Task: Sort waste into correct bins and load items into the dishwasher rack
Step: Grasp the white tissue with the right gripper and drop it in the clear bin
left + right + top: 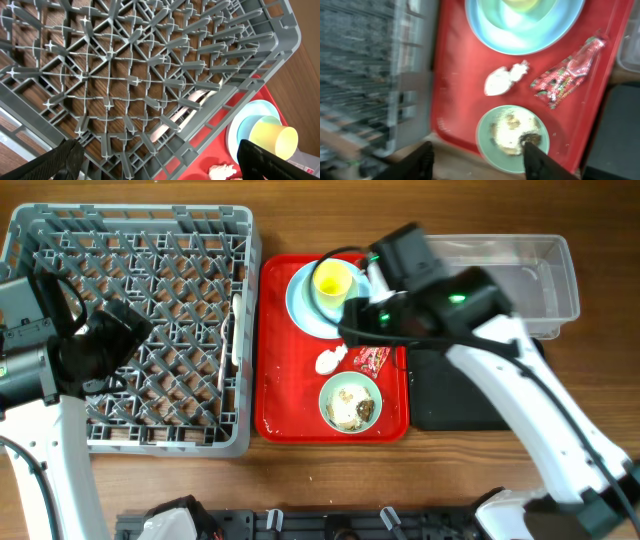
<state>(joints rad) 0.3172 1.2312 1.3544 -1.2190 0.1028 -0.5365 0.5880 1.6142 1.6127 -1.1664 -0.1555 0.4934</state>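
Observation:
The grey dishwasher rack (130, 330) (125, 75) stands at the left, with white utensils (236, 330) (190, 100) lying along its right side. My left gripper (100, 350) (165, 165) hovers over it, open and empty. The yellow cup (332, 280) (275, 140) sits on the light blue plate (300, 305) (555, 30). The tissue wad (330, 360) (500, 80), red wrapper (373, 360) (567, 70) and green bowl (328, 405) (485, 145) with food scraps (512, 132) lie below. My right gripper (365, 315) (480, 160) is half-open and closing above the red tray.
All the dishes and waste lie on a flat red tray (285, 380) (205, 150) right of the rack. The clear tub (540, 270) is at the back right, and the black tray (460, 395) lies in front of it. The right arm crosses over both.

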